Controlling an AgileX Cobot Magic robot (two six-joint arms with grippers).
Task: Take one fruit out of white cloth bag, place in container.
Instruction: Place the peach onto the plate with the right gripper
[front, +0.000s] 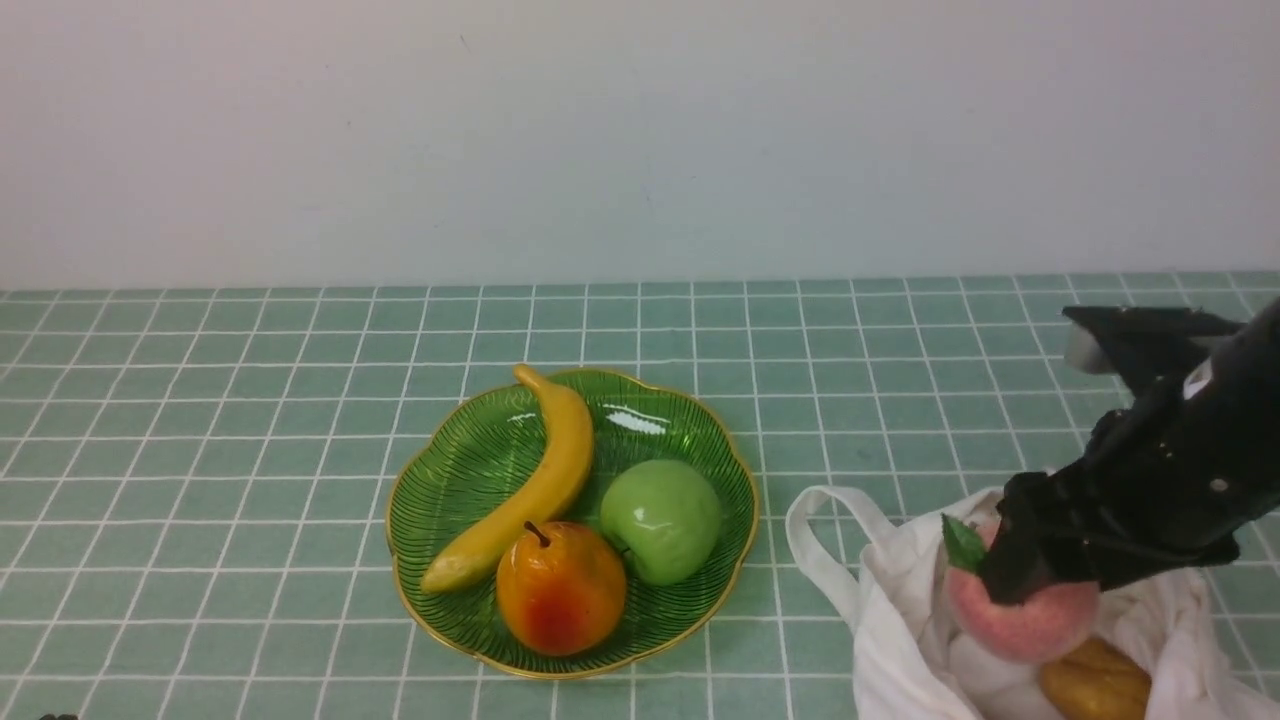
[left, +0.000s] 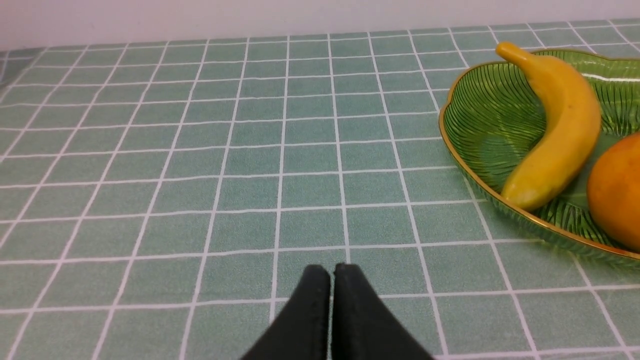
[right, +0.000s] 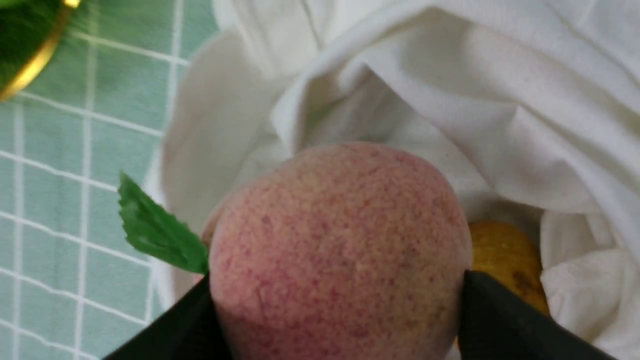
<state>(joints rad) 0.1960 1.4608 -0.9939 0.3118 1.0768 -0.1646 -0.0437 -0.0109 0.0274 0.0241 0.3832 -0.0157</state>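
The pink-red peach (front: 1020, 625) with its green leaf (front: 962, 545) sits at the mouth of the white cloth bag (front: 900, 610) at the front right. My right gripper (front: 1040, 590) is shut on it; in the right wrist view the black fingers (right: 505, 320) press both sides of the peach (right: 340, 245), just above the bag's folds (right: 450, 100). The green gold-rimmed plate (front: 450, 480) lies at the table's middle. My left gripper (left: 331, 272) is shut and empty, low over the tiled cloth to the left of the plate (left: 480, 115).
On the plate lie a banana (front: 540, 480), a green apple (front: 660, 520) and an orange-red pear (front: 560, 588). A brownish-yellow fruit (front: 1095, 680) stays inside the bag under the peach. A loop handle (front: 830, 540) points toward the plate.
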